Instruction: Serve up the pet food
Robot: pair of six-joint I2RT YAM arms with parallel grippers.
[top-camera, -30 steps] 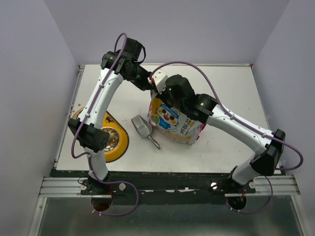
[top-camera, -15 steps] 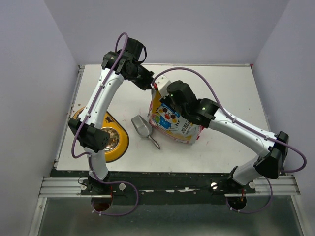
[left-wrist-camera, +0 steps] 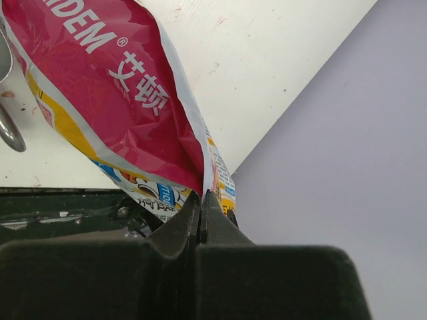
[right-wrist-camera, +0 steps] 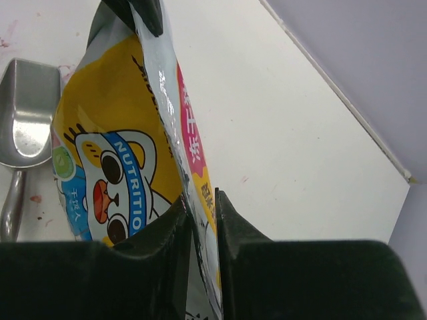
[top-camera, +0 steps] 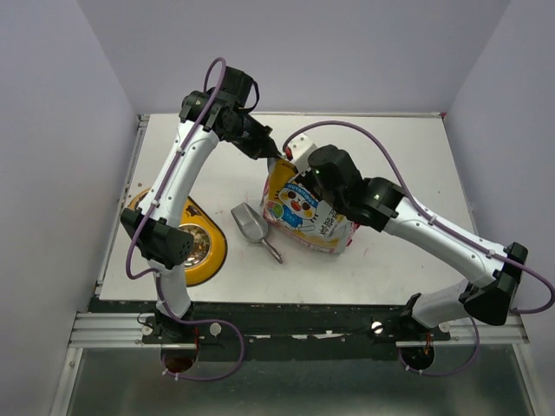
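The yellow-white cartoon pet food bag (top-camera: pixel 303 212) with a red edge stands tilted at the table's middle. No kibble shows; it is hidden inside the bag. My left gripper (top-camera: pixel 273 154) is shut on the bag's top far-left corner; in the left wrist view (left-wrist-camera: pixel 201 197) the jaws pinch the bag's red-and-white edge (left-wrist-camera: pixel 113 87). My right gripper (top-camera: pixel 305 165) is closed narrowly around the bag's top edge a little to the right; in the right wrist view (right-wrist-camera: pixel 201 200) the bag's edge (right-wrist-camera: pixel 113 100) runs between the jaws up to the left gripper's fingers (right-wrist-camera: pixel 143 13).
A silver metal scoop (top-camera: pixel 251 224) lies on the table just left of the bag, and shows in the right wrist view (right-wrist-camera: pixel 27 113). A yellow double-bowl feeder (top-camera: pixel 204 251) sits at the front left, partly under the left arm. Walls surround the table.
The right arm's wrist has moved right and slightly toward the front along the bag's top. The bag's top edge looks more stretched out. The left gripper has kept its hold and barely moved.
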